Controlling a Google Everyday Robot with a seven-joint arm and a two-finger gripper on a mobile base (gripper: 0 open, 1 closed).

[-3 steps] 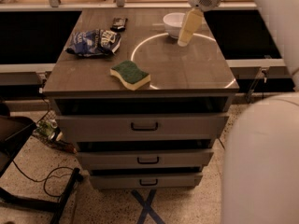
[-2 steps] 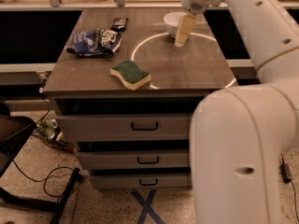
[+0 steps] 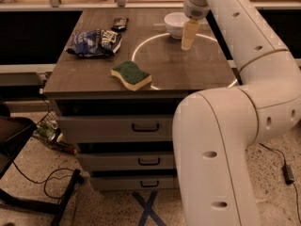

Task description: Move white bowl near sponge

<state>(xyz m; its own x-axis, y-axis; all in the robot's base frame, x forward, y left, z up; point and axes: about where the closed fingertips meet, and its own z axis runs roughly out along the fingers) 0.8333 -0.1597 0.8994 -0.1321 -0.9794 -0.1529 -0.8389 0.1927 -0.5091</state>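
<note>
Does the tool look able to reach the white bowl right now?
Probably yes: the tool hangs close beside the white bowl, over the tabletop's far end, with nothing standing between them.

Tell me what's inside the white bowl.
Nothing shows in the white bowl; only its left rim and some interior are visible. The gripper covers its right side, hiding the rest.

Warm, dim amber light tints the whole scene. A thin bright ring of reflected light (image 3: 136, 49) curves across the tabletop (image 3: 89, 76). It runs by the gripper (image 3: 189, 37), which hangs at the far right of the top, just beside the white bowl (image 3: 173, 23). The robot arm (image 3: 256, 46) catches the most light and looks pale along its upper curves. The sponge (image 3: 131, 74) has only a faint shadow at its base. The recess under the top and the spaces left and right of it are nearly black.
</note>
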